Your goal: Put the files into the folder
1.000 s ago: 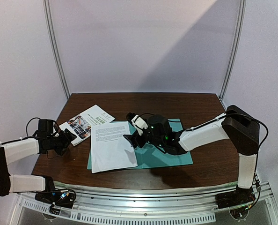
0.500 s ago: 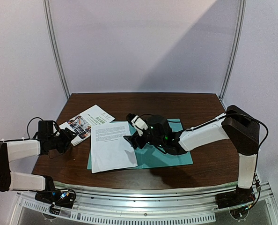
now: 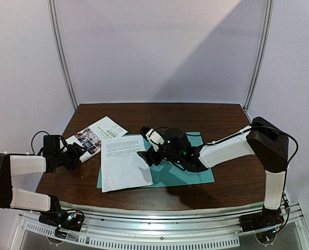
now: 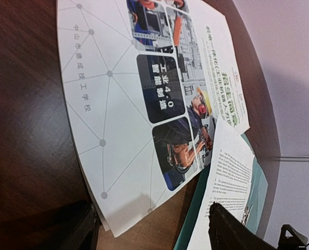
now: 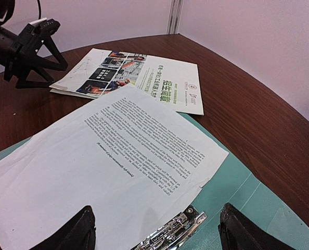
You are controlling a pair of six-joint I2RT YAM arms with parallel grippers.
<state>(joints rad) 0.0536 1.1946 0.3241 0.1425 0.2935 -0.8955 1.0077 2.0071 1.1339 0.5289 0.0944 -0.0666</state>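
1. We count two paper sheets, one folder (image 3: 190, 176), one metal clip (image 5: 171, 231) and two claws on the brown table (image 3: 224, 117).
2. The first sheet is the text sheet (image 3: 124, 162). It is white, with a block of small black print in its far part and blank paper nearer us. It lies flat and slightly turned on the left part of the folder.
3. The second is the picture sheet (image 3: 95, 135). It is white, with colourful photo panels, green print and a pale net of lines and dots. It lies on the bare table, left of the folder and farther back. A far corner of the text sheet overlaps its edge.
4. The folder is flat, teal-green card, lying open near the table's middle. The clip sits on it at the text sheet's right edge.
5. The left gripper (image 4: 150, 235) is partly open, low at the picture sheet's near corner.
6. The right gripper (image 5: 157, 237) is spread wide. It is above the folder, and the clip shows between its fingers in the wrist view.
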